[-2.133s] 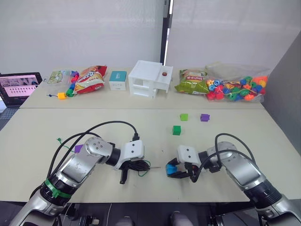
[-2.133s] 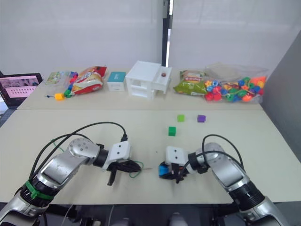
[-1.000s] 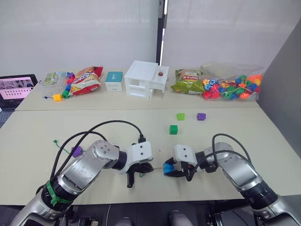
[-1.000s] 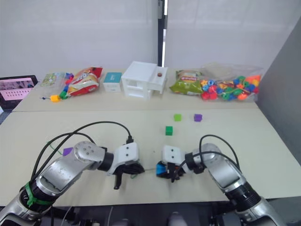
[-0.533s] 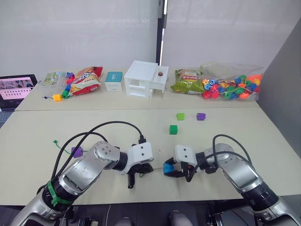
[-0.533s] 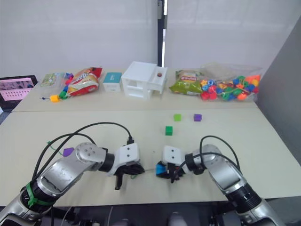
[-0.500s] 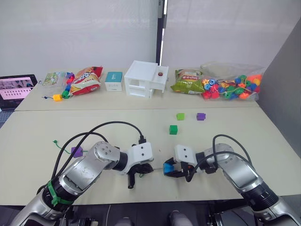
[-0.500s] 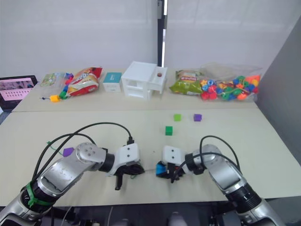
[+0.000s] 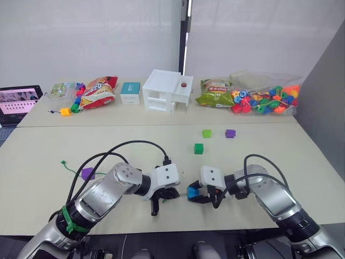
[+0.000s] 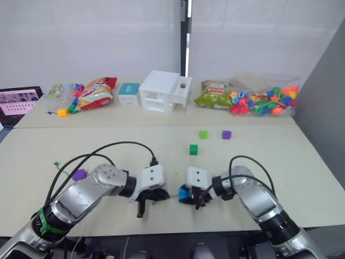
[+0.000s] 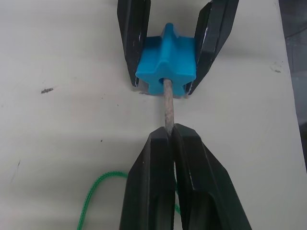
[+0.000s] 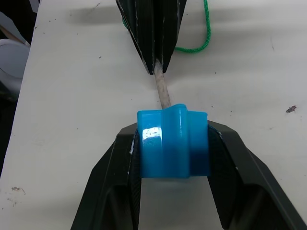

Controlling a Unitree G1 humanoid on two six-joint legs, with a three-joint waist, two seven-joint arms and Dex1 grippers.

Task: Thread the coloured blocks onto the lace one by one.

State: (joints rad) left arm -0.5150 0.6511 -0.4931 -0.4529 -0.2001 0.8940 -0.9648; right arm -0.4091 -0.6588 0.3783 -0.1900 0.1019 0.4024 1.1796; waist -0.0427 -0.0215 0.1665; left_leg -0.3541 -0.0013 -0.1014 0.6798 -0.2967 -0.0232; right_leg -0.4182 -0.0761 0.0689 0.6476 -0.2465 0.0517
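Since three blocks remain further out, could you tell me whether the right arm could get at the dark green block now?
Probably not yet: the right gripper is shut on the blue block, with the lace tip in it. The table between it and the dark green block looks free.

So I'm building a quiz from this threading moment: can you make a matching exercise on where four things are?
Things:
1. blue block
2. lace tip
3. purple block
4. dark green block

Places:
A. loose, mid-table
B. pinched in left gripper
C. near left arm's elbow
D. clamped in right gripper

Pairs: 1-D, 2-B, 3-C, 4-A
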